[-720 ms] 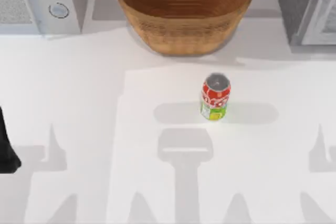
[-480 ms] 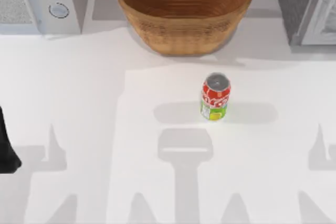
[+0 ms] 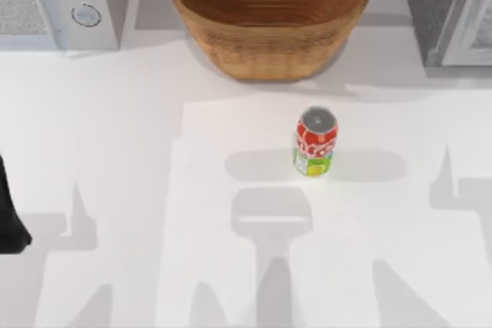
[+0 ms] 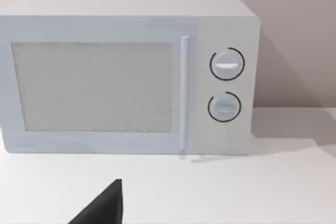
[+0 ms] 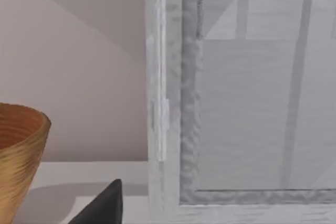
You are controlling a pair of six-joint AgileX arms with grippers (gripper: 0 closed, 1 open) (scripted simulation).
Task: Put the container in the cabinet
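Observation:
The container, a red can (image 3: 316, 142) with white marks, a yellow-green lower band and a silver top, stands upright on the white table right of the middle. The grey cabinet (image 3: 459, 11) sits at the back right corner. In the right wrist view its pale framed door (image 5: 252, 103) is close ahead, with a black tip of my right gripper (image 5: 105, 207) low in the picture. My left arm (image 3: 9, 217) is a dark shape at the table's left edge. My left gripper (image 4: 104, 208) faces the microwave. Neither gripper is near the can.
A large woven brown basket bowl (image 3: 269, 17) stands at the back centre, behind the can, and its side (image 5: 18, 156) appears beside the cabinet. A white microwave (image 3: 65, 1) with two dials (image 4: 226, 85) fills the back left corner.
The arm shadows on the right side of the table have shifted inward towards the middle. The can, the basket and my left arm have not moved.

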